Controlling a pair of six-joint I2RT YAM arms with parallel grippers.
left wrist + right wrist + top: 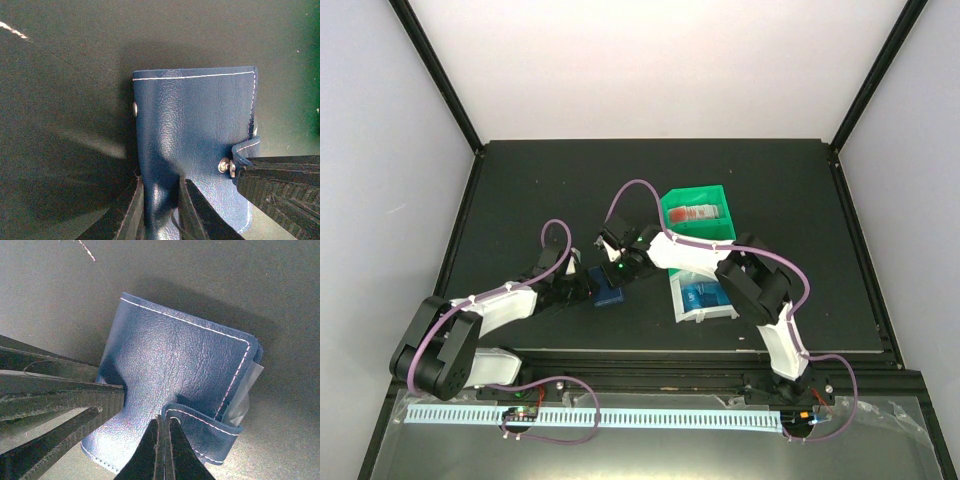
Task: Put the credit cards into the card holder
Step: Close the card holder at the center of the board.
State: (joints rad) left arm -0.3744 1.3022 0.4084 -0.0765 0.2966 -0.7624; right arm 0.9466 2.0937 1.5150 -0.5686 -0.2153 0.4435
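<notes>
Enclosed bench cell, bright diffuse light.
Matte black table (520, 180) below a white back wall (650, 60); pale grey side walls (370, 150); black frame struts (435, 75) rise from the far corners; white slotted strip (650, 415) along the near edge.

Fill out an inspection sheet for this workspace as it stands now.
Surface: black table, matte.
Job's things: card holder lying between both grippers, strap lifted.
Clutter: green bin holding a red-and-white item; blue packet in white bin.
Grippers: left gripper part open astride the holder's edge; right gripper shut on its strap.
Cables: purple cables looped along both arms.
Surroundings: white walls, black frame posts.
</notes>
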